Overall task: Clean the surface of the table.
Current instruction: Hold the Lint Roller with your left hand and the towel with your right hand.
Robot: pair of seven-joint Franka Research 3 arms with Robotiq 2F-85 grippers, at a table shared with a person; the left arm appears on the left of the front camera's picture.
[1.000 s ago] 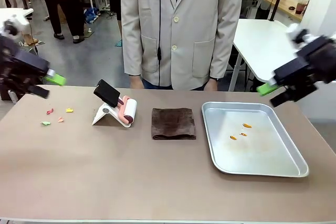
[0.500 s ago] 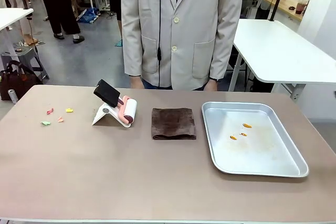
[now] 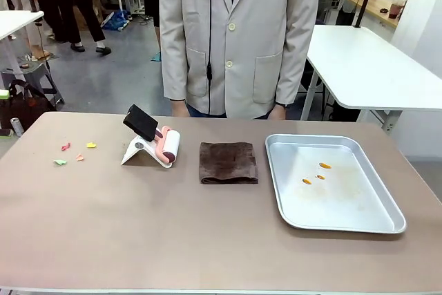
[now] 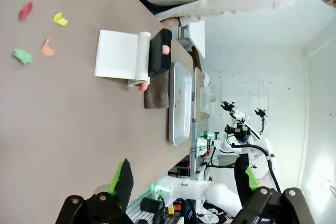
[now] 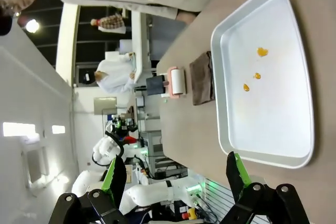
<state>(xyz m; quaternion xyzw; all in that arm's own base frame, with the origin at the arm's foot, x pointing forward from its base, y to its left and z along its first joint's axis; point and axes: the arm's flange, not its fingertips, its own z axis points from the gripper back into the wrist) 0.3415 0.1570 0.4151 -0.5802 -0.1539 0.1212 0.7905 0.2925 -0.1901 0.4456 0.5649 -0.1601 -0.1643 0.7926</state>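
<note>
Matte taupe-brown table (image 3: 138, 226), bearing 4 coloured scraps (image 3: 61, 162), lies ahead of left gripper (image 4: 185, 177) and right gripper (image 5: 177, 169), both spread apart, empty.

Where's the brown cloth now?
Front view: brown cloth on the table, between the lint roller on the left and the metal tray on the right.

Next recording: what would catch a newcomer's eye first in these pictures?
The shiny metal tray on the right of the table, holding orange specks. Then the bright scraps scattered near the left end, and the lint roller and folded brown cloth mid-table, before a person in a beige jacket.
</note>
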